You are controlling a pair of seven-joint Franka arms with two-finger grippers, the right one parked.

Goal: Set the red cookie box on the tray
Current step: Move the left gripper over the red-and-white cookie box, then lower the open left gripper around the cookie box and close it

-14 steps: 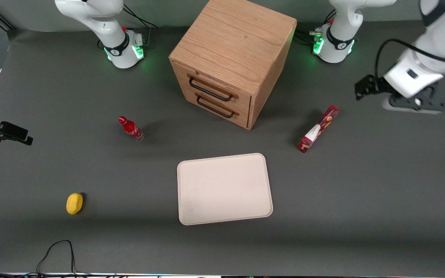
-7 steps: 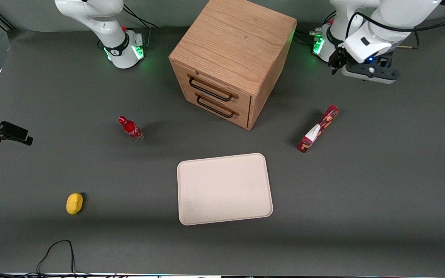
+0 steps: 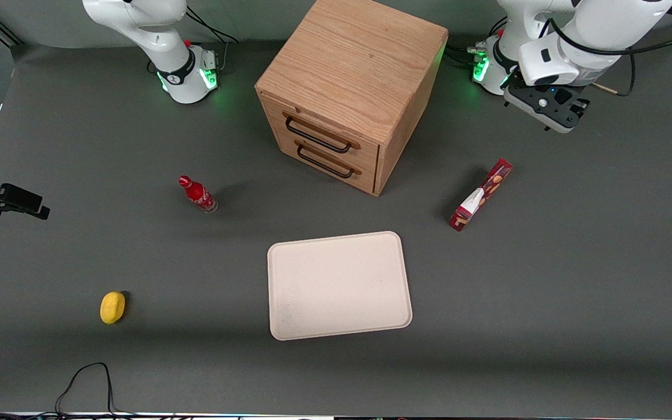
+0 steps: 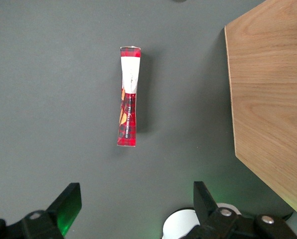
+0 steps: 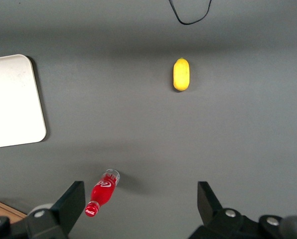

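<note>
Since the earlier frames, only the working arm was seen to have shifted: its gripper (image 3: 548, 108) had been carried from the table's edge at the working arm's end back over that arm's own base and turned downward, while everything on the table was left where it lay. In the left wrist view the two fingers (image 4: 69, 204) were shown spread wide, with nothing between them.

The red cookie box (image 3: 482, 195) was found lying flat on the dark table (image 3: 575, 280), at about seven o'clock from the gripper in the front view and well apart from it, near the wooden cabinet (image 3: 350, 87). The tray (image 3: 339, 286) lay at roughly eight o'clock from the box, near it but not touching, and nothing was seen on it.

Several risks could be judged from this. The box lay diagonally, so a descent made without the fingers being turned across its narrow width could see it pushed or spun rather than caught. A grip taken near one end could let the long box droop or slip. The cabinet's corner stood close enough that a low carry toward the tray could be clipped.
</note>
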